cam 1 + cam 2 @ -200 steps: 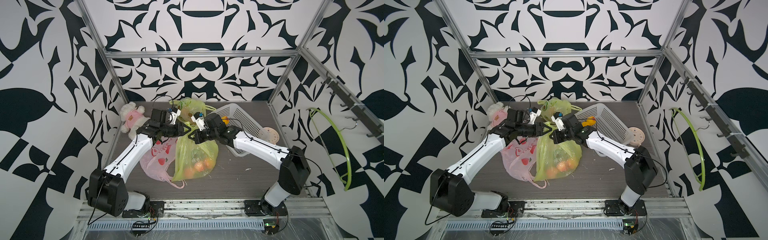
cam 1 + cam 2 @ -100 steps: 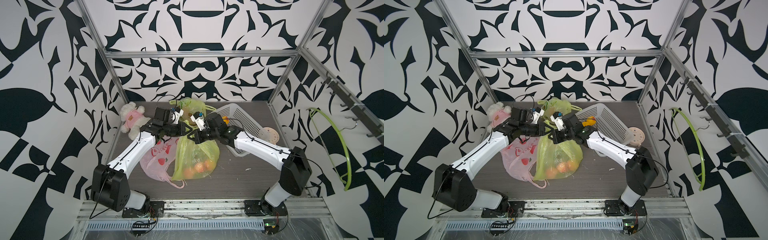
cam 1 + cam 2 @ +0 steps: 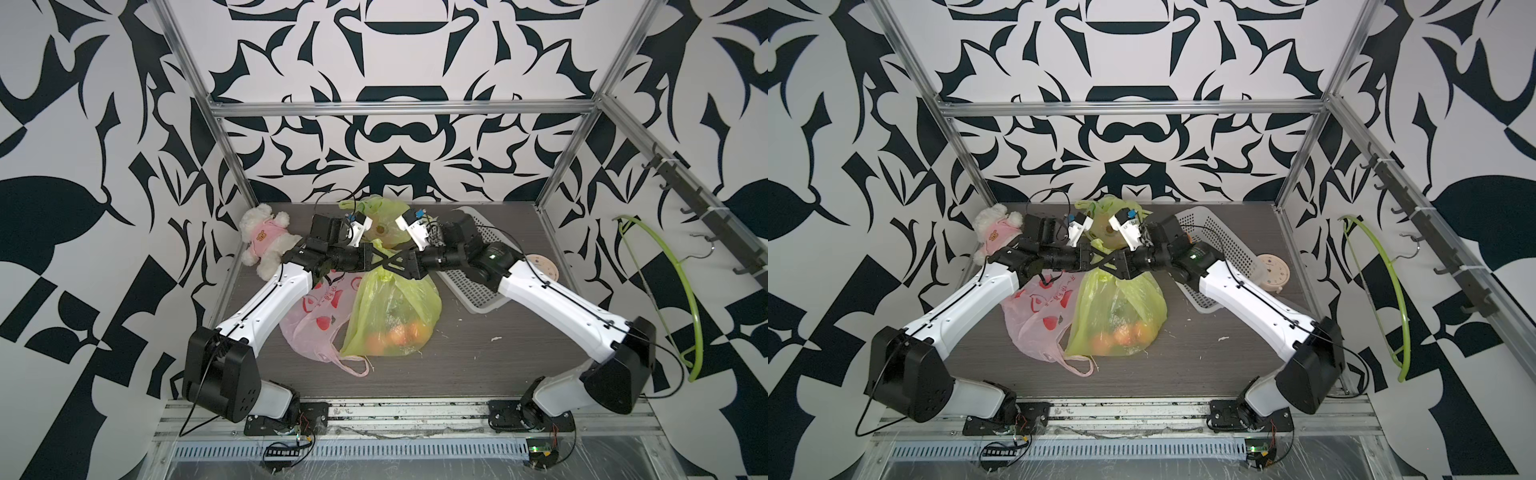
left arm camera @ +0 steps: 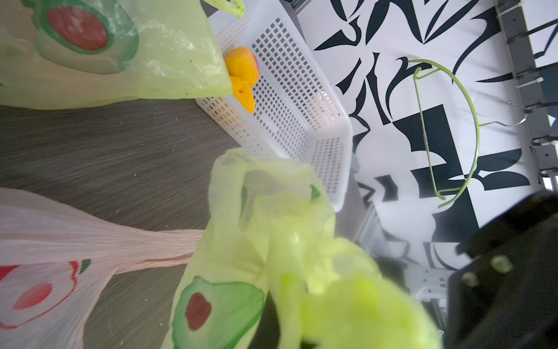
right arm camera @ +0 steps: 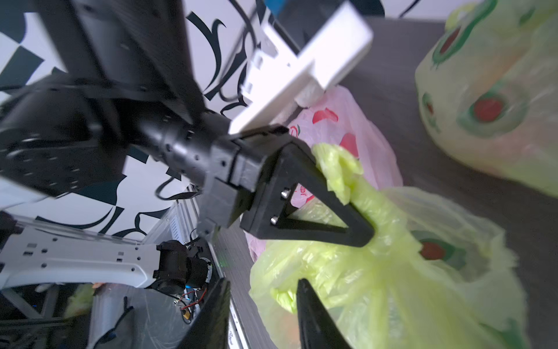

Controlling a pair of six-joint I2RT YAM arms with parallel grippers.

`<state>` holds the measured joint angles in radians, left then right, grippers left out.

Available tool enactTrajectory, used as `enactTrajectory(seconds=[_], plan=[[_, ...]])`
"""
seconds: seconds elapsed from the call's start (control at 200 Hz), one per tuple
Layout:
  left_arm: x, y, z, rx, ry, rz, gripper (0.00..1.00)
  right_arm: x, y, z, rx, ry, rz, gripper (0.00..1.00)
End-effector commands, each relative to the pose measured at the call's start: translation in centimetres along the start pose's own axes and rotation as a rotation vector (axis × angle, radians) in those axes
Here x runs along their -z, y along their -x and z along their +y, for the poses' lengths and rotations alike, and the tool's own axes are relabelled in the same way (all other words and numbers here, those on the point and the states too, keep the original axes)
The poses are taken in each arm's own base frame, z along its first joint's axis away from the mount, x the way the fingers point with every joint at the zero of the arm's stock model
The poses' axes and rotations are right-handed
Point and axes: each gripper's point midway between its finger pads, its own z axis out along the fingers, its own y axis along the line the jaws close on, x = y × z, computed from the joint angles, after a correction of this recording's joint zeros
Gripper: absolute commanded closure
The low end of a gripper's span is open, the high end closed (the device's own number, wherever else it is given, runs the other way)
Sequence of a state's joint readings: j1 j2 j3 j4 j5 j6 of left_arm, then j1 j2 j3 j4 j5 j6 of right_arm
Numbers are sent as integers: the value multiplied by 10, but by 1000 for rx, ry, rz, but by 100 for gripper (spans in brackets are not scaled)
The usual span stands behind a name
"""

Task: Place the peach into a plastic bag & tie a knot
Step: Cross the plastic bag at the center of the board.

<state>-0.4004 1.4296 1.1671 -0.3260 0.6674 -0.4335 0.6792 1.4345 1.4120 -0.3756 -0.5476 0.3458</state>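
Note:
A translucent green plastic bag (image 3: 390,316) (image 3: 1117,307) stands mid-table, with orange peaches (image 3: 395,336) (image 3: 1121,336) showing through its lower part. Its gathered top is pulled up between my two crossed grippers. In the right wrist view my left gripper (image 5: 365,238) is shut on the twisted green handle (image 5: 338,169). My right gripper (image 5: 262,284) is open, its fingers spread beside a fold of the bag (image 5: 377,287). In the left wrist view, green plastic (image 4: 302,241) hides the left jaws. In a top view the left gripper (image 3: 395,269) and right gripper (image 3: 380,262) overlap above the bag.
A pink bag (image 3: 320,316) lies left of the green one. A second green bag (image 3: 382,224) sits behind. A white basket (image 3: 469,270) with two peaches (image 4: 241,65) is at the right. A plush toy (image 3: 266,241) sits back left, a green hanger (image 3: 681,291) on the right wall.
My left gripper has shut on the bag's handle. The right gripper, shut a second ago, has opened and let the plastic go.

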Motion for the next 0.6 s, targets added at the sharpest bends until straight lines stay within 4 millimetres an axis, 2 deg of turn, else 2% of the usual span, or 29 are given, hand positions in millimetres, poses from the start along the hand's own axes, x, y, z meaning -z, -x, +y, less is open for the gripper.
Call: enactTrajectory(seconds=[0.0,0.085,0.175,0.2,0.24,0.285,0.43,0.595], plan=[[13,14,-39,-129,-120,-18,100,45,25,13,93,5,-69,52],[15,14,-49,-147,-170,-4,100,53,29,0,72,-16,-73,46],[18,13,-58,-159,-203,4,100,49,27,-5,72,-15,-33,40],[19,13,-61,-162,-212,6,100,47,26,-5,69,-8,-21,31],[20,13,-63,-162,-218,9,100,41,24,-6,60,11,0,22],[22,13,-65,-166,-221,8,100,36,24,-7,54,25,16,17],[24,14,-67,-168,-220,7,100,22,18,-8,45,54,52,18],[23,14,-65,-160,-214,9,100,10,10,-9,38,54,83,27]])
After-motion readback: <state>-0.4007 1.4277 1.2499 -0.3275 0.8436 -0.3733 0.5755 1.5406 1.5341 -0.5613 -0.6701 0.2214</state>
